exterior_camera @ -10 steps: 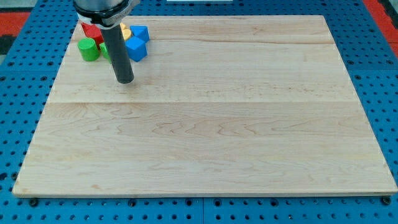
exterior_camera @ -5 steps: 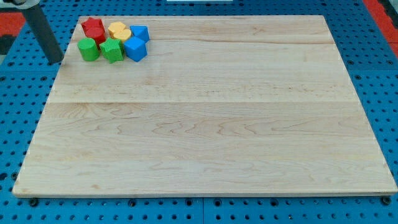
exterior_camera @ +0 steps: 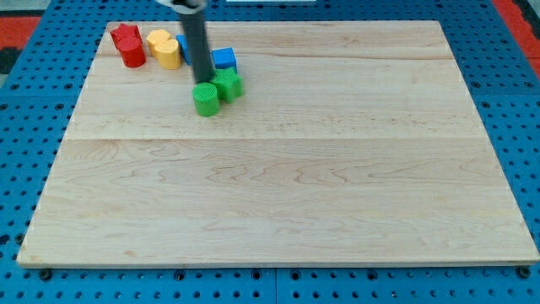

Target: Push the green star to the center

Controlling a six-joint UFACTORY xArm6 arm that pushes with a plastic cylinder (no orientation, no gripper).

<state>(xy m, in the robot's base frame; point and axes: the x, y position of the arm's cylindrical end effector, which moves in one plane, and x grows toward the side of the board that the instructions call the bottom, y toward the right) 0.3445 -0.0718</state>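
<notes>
Green star-shaped block (exterior_camera: 228, 85) lying in upper-left part of pale wooden tabletop (exterior_camera: 337, 186), well short of centre; touching a green cylinder block (exterior_camera: 205, 100) on its lower left, a blue block (exterior_camera: 224, 59) just above it. My tip (exterior_camera: 202, 82) down on the wood, against the star's left side and just above the cylinder. No jaws on this end effector: a plain dark rod, holding nothing, contact only. Rod rising nearly straight to the view's top edge, leaning slightly left. To do the push well: get behind the star on its upper-left side, drive toward lower right, keep line through the star's middle so it does not spin off; avoid dragging the cylinder along. Red blocks (exterior_camera: 127, 45) and yellow block (exterior_camera: 164, 48) near the top-left corner, well clear of the path.
</notes>
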